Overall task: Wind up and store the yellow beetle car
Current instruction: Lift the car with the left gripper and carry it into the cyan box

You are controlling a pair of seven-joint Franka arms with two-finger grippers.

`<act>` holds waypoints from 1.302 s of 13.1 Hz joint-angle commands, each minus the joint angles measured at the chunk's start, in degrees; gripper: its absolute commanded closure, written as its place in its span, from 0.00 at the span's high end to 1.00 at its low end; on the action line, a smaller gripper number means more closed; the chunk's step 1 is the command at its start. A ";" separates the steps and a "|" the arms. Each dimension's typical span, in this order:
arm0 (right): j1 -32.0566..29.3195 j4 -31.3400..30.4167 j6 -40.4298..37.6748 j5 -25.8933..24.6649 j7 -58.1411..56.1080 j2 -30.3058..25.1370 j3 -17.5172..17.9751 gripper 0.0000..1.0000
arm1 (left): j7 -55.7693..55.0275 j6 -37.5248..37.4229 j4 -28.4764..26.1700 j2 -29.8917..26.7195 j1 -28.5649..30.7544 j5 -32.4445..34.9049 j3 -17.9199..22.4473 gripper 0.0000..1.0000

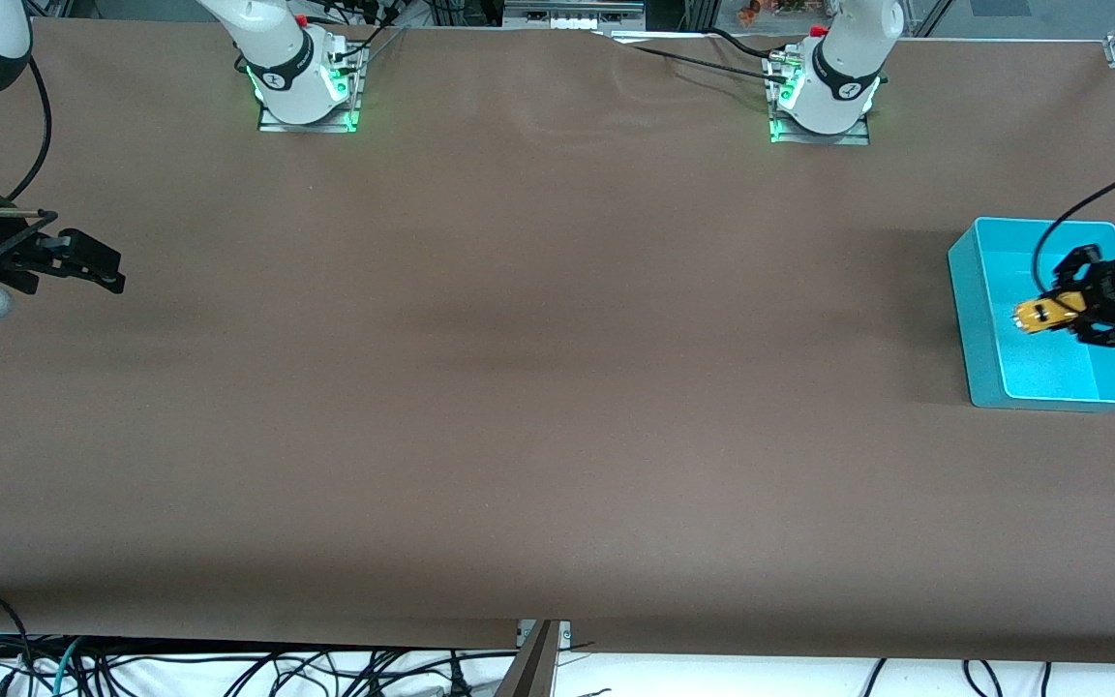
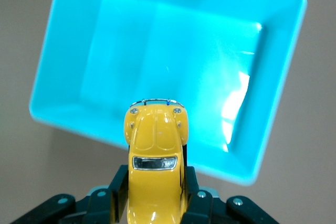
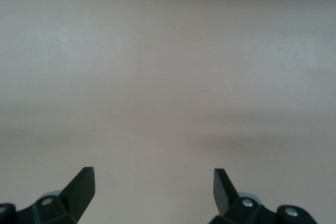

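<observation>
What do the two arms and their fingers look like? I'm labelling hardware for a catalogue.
Both arms are glossy white with black joint bands, on metal base plates lit green; black cables run to the bases. The left gripper is black, with angular black fingers fixed by small silver screws. The right gripper is the same black, its fingers wedge-shaped, with looping black cable beside it.

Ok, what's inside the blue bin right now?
Nothing lies in the blue bin; its floor shows bare. The left gripper holds the yellow beetle car above it. The car hides a strip of the bin's floor and wall.
</observation>
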 commanded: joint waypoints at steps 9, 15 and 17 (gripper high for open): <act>-0.09 -0.03 -0.32 -0.14 0.39 -0.31 0.17 1.00 | 12.17 26.38 -17.57 4.02 15.37 1.77 -0.90 0.00; -0.09 -0.03 -0.32 -0.23 0.39 -0.31 0.17 1.00 | 12.17 31.49 -22.85 4.29 15.28 2.03 -1.25 0.27; -0.09 -0.03 -0.32 -0.23 0.39 -0.31 0.17 1.00 | 12.52 31.66 -22.86 4.46 15.11 2.12 -1.25 0.46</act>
